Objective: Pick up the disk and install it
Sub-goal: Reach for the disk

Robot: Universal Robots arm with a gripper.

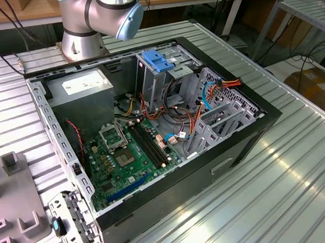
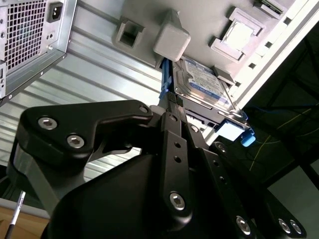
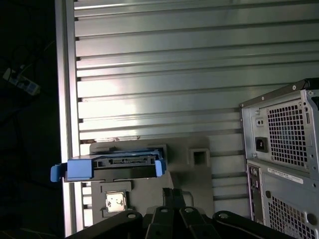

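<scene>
On the grey fixture plate [image 2: 199, 20], the disk [image 2: 205, 82] stands on edge, its thin edge facing the hand [image 2: 172, 105] close by. Hand's grip state: shut, holding nothing.

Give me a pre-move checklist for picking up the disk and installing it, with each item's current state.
1. Disk located: ok. The disk sits on the grey fixture plate in both wrist views.
2. Rails fitted: ok. The blue rails show on both its sides.
3. Grip on the disk: not yet. The gripper is close beside it.
4. Case open: ok. The computer case has its side cover off in the exterior view.
5. Free bay in the drive cage: cannot tell.
6. Approach to the cage: probably not ok. The cables bunch right beside it.
</scene>
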